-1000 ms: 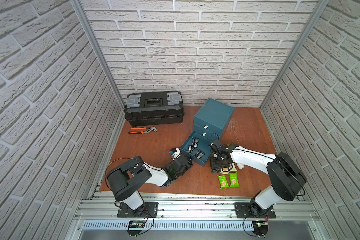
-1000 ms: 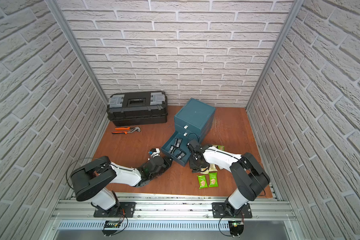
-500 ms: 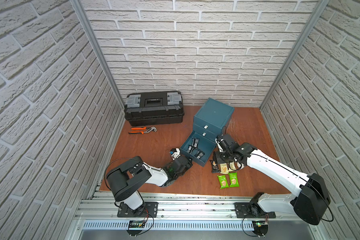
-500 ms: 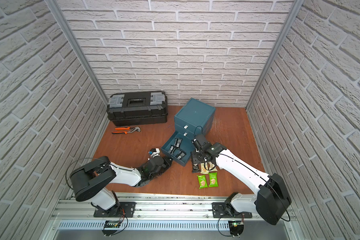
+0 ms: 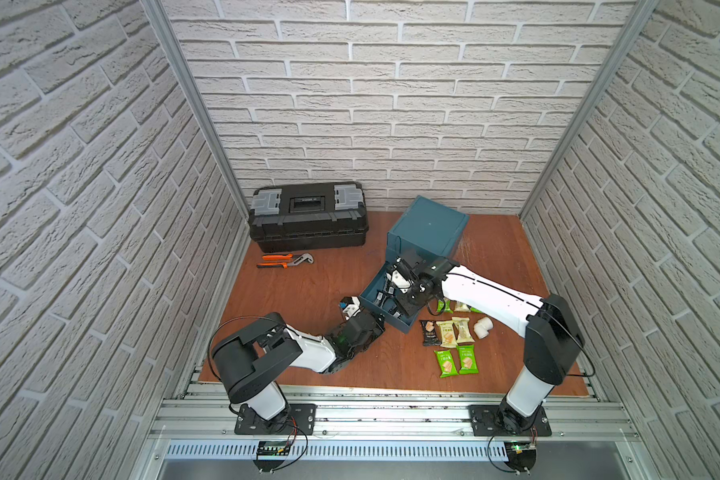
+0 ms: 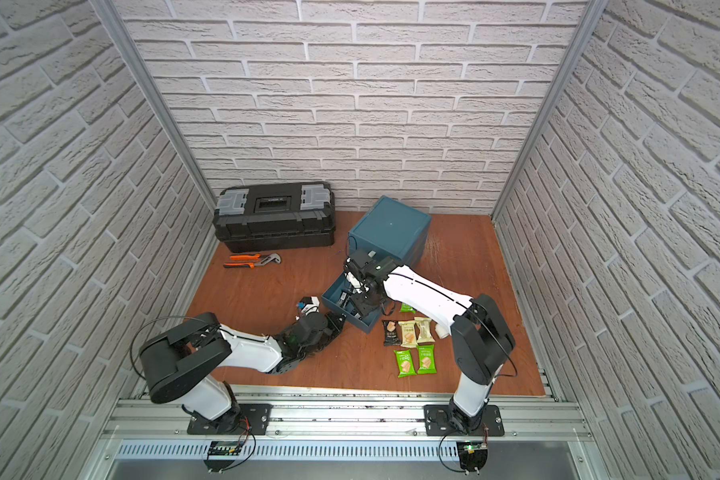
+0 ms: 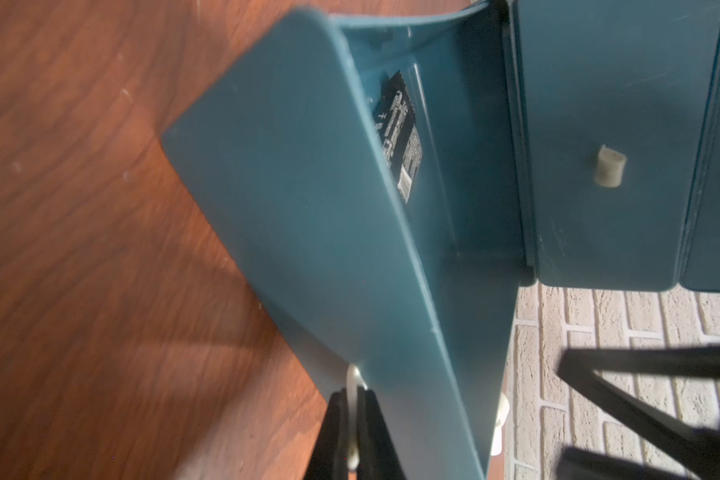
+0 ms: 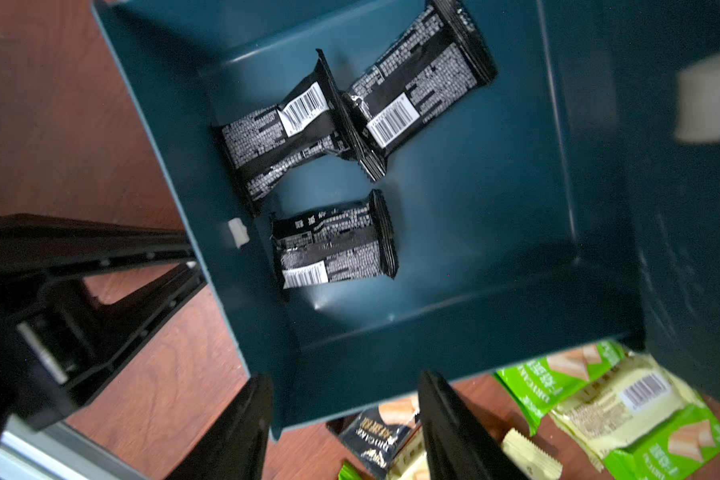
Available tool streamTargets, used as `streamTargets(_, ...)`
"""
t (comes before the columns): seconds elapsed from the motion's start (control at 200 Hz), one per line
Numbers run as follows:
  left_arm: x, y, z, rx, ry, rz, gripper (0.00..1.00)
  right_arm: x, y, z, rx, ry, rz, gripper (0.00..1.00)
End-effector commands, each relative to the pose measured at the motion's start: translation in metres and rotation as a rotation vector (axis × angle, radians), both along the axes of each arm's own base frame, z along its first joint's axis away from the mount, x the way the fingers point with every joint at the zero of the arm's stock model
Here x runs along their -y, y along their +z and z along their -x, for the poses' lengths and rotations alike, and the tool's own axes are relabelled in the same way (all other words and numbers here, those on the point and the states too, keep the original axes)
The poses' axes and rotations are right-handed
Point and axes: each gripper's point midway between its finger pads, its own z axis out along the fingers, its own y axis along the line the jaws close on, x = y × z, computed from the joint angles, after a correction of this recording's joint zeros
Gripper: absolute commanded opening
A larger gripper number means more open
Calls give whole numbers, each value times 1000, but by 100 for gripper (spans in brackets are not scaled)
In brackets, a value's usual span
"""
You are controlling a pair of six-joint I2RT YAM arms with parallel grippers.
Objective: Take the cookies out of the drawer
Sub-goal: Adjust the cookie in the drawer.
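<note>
On the bench (image 5: 304,299), the teal cabinet (image 5: 427,226) had a drawer (image 8: 495,208) pulled out. Your left fingers (image 7: 368,428) were clamped on its knob (image 7: 352,375), likely to steady it. Your right fingers (image 8: 242,432) hung apart and empty above it. 3 black cookies (image 8: 333,245) lay flat inside, barcodes up: 2 splayed with ends overlapping, 1 with its long axis front-to-back. Other cookies (image 5: 454,332) lay just right of the drawer.

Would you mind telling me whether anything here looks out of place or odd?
Yes: a white pipe elbow lies on the table beside the cream cookie packets, a plumbing part among snacks. Nothing looks spilled or damaged; three black packets lie loose in the open drawer.
</note>
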Motion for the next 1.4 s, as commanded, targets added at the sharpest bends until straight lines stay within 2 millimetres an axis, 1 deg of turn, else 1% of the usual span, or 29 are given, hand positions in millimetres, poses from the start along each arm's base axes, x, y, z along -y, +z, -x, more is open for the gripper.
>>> streamTargets(0.0, -5, -4, 1, -9, 2, -26, 0, -16, 8, -15, 39, 40, -16, 63)
streamTargets(0.05, -5, -4, 1, -10, 0, -26, 0, -22, 9, -22, 36, 10, -18, 62)
streamTargets(0.13, -6, -4, 1, -10, 3, -27, 0, -26, 8, -36, 51, -80, -14, 61)
streamTargets(0.265, -6, -5, 1, -12, 3, -26, 0, -28, 4, -55, 81, -290, -22, 61)
streamTargets(0.3, -5, -5, 1, -12, 2, -25, 0, -29, 8, -60, 97, -336, -36, 61)
streamTargets(0.31, -5, -5, 1, -12, 2, -24, 0, -30, -1, -61, 85, -344, -24, 61)
streamTargets(0.335, -6, -6, 1, -13, 2, -26, 0, -31, -6, -62, 84, -370, -24, 61)
streamTargets(0.46, -7, -5, 1, -12, 4, -28, 0, -34, -10, -76, 147, -460, -35, 65)
streamTargets(0.57, -7, -5, 2, -14, 2, -28, 0, -37, -13, -85, 181, -505, -51, 66)
streamTargets(0.87, -6, -2, 5, -10, -4, -26, 0, -46, -22, -96, 238, -559, -67, 67)
streamTargets(0.995, -7, -2, 6, -10, 0, -28, 0, -48, -25, -100, 256, -579, -70, 66)
streamTargets(1.195, -7, -2, 7, -11, 0, -28, 0, -47, -37, -103, 268, -614, -58, 64)
streamTargets(1.39, -7, -2, 7, -13, -1, -28, 0, -50, -49, -107, 273, -634, -61, 62)
